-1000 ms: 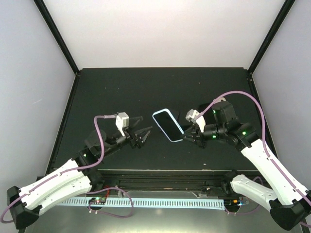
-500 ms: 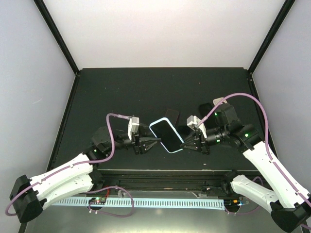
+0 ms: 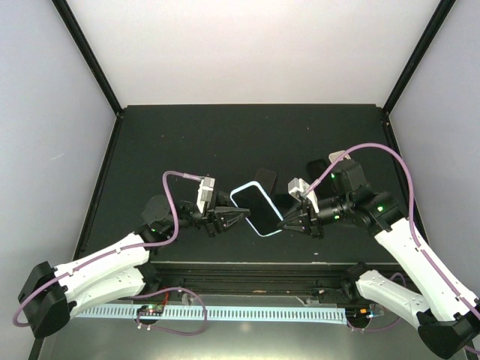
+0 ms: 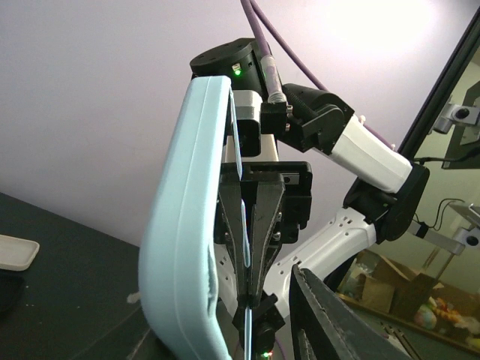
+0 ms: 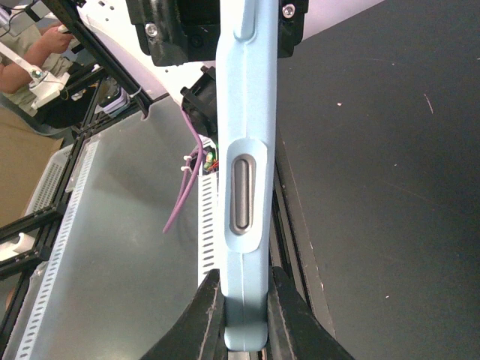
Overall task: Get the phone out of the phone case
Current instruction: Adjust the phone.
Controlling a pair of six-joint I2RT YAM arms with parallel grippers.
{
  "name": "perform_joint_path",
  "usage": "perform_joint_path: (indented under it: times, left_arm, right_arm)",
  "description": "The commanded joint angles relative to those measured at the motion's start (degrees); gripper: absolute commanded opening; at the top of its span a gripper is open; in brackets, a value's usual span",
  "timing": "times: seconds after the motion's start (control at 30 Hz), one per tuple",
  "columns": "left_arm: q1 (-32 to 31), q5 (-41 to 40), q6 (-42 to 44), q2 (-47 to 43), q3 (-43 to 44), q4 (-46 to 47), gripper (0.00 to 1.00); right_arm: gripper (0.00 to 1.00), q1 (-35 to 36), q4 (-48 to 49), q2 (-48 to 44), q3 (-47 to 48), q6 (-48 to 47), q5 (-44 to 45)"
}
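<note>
Just left of the phone case (image 5: 244,150) the left gripper (image 3: 237,218) hung with fingers parted, while the pale blue, round-cornered case, oval slot in its side, enclosed the black-screened phone (image 3: 257,211), its right edge pinched in the right gripper (image 5: 245,285).

The top camera looks down from beyond the table's (image 3: 225,127) near edge; my wrist cameras face each other, sharing the phone case (image 4: 187,225) close-up.
</note>
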Motion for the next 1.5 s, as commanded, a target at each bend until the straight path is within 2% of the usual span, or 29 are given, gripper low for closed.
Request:
perform_joint_path:
  times: [0.0, 0.37, 0.53, 0.6, 0.63, 0.73, 0.8, 0.9, 1.03, 1.17, 1.47]
  left_arm:
    - [0.28, 2.00, -1.32, 0.74, 1.64, 4.75, 0.33]
    - [0.29, 2.49, -0.77, 2.39, 2.18, 3.63, 0.09]
    - [0.29, 2.90, 2.17, 2.01, 3.23, -2.09, 0.04]
    - [0.49, 3.01, 3.70, 1.09, 3.60, -5.64, 0.03]
    - [0.73, 3.13, 4.50, 0.52, 3.80, -7.51, 0.02]
    - [2.11, 4.91, 6.22, -0.90, 4.25, -12.12, 0.02]
    - [3.11, 7.18, 6.61, -1.55, 4.45, -13.86, 0.01]
    - [4.08, 10.59, 8.61, -2.02, 5.85, -17.90, 0.01]
    - [4.67, 14.43, 10.31, -2.03, 7.77, -21.53, 0.01]
    - [4.77, 15.75, 8.49, -2.03, 8.10, -18.76, 0.01]
    - [4.86, 15.76, 3.82, -0.46, 8.26, -13.54, 0.01]
  right_arm:
    - [0.03, 0.00, 3.84, -0.24, 1.00, 0.18, -2.70]
    - [0.03, 0.02, 4.15, 0.15, 0.82, -0.19, -1.71]
    - [0.04, 0.00, 4.25, 0.17, 0.46, -0.44, -2.01]
    - [0.10, 0.04, 2.43, 0.36, 0.81, -2.90, -1.90]
    - [0.18, 0.00, 1.02, 0.53, 1.16, -4.91, -1.83]
    - [0.34, 0.00, -4.97, 1.37, 2.30, -12.66, -1.44]
    - [0.42, 0.02, -9.39, 2.06, 2.92, -18.93, -0.63]
    - [0.49, 0.06, -14.50, 2.85, 3.62, -26.79, 2.41]
    - [0.55, 0.09, -17.29, 3.26, 3.81, -32.30, 5.74]
    - [0.57, 0.61, -17.24, 3.03, 3.77, -33.31, 5.96]
    - [0.52, 5.06, -11.55, 3.34, 2.46, -28.18, 7.65]
